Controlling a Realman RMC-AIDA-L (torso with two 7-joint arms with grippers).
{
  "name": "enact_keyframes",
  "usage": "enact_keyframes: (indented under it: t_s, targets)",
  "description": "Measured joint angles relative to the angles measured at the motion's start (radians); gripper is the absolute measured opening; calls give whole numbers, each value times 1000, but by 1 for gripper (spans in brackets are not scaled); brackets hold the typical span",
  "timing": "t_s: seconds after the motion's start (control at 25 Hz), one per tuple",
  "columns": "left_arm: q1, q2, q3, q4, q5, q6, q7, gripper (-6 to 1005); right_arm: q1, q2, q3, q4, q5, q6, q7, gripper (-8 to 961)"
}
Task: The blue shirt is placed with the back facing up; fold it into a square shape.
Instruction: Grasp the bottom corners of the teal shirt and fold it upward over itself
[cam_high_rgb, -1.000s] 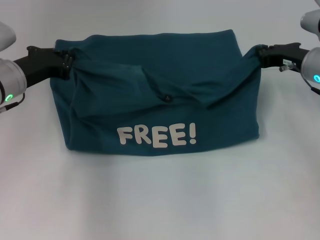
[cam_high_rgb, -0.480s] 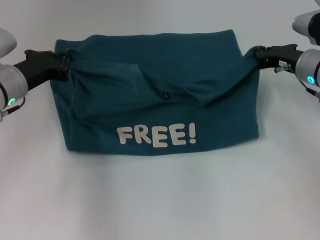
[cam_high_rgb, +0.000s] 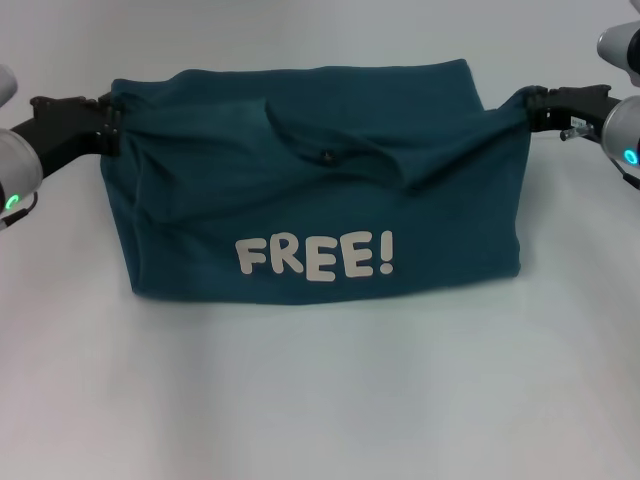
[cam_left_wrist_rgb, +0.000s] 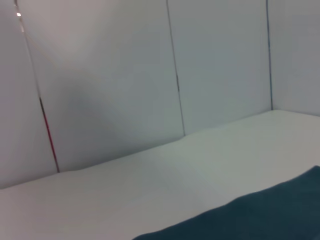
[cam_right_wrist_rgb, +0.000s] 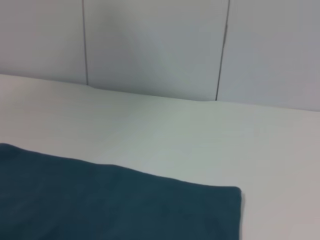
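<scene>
The blue shirt (cam_high_rgb: 320, 190) lies across the middle of the white table in the head view, partly folded, with cream letters "FREE!" facing me on its lifted near layer. My left gripper (cam_high_rgb: 112, 118) is shut on the shirt's left edge and my right gripper (cam_high_rgb: 530, 108) is shut on its right edge. Both hold the fabric raised and stretched between them. A strip of the shirt (cam_left_wrist_rgb: 260, 215) shows low in the left wrist view. In the right wrist view the shirt (cam_right_wrist_rgb: 110, 205) lies flat with one corner in sight.
The white table (cam_high_rgb: 320, 400) stretches bare in front of the shirt. Pale wall panels (cam_right_wrist_rgb: 150, 45) stand behind the table in both wrist views.
Both grippers have moved away from me and slightly outward, pulling the held layer tauter. The sagging fold in the middle has risen and flattened.
</scene>
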Motion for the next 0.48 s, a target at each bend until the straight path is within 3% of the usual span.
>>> enact_keyframes:
  t_s: [0.24, 0.48]
  targets:
    - [-7, -3, -8, -3, -8, -4, 15, 45, 4, -3, 11, 3, 2, -2, -2, 96]
    - [-7, -12, -9, -7, -9, -43, 29, 45, 4, 6, 7, 14, 2, 9, -23, 96]
